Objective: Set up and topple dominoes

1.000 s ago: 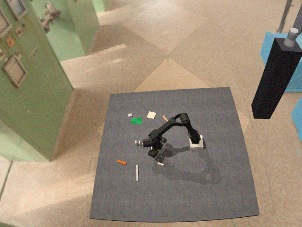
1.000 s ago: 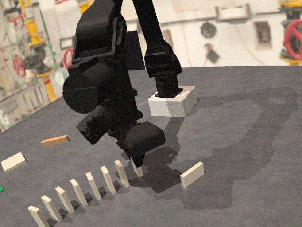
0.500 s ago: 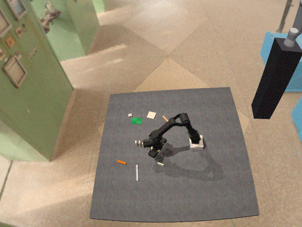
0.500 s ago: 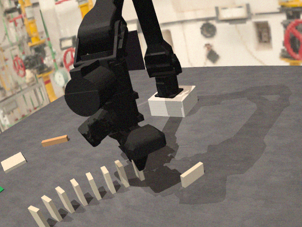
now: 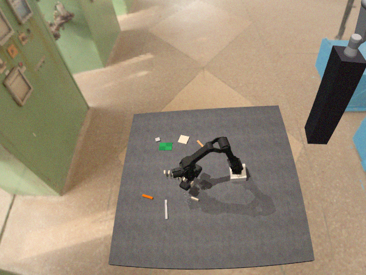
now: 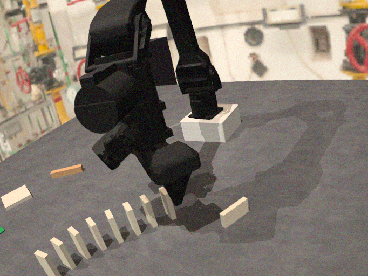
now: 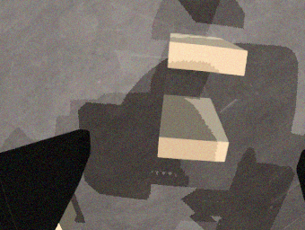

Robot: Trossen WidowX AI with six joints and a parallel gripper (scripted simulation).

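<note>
Top view: on the dark grey counter (image 5: 236, 236), contains a row of standing dominoes (image 5: 168, 172) (image 6: 113, 227), left of centre, partly hidden beneath the black arm (image 5: 202, 153) (image 6: 121, 89); one loose domino (image 5: 195, 198) (image 6: 234, 212) lower down, near an orange bar (image 5: 147, 196) and white bar (image 5: 166, 209).

Exterior view: displays eight upright pieces, lower left to centre; loose piece on its long edge, right of the row.

Wrist view: shows jaws (image 5: 190, 181) (image 6: 165, 192) spread wide, gripping nothing; end domino (image 5: 192, 183) (image 6: 168, 203) (image 7: 193, 130) upright between, near centre.
</note>
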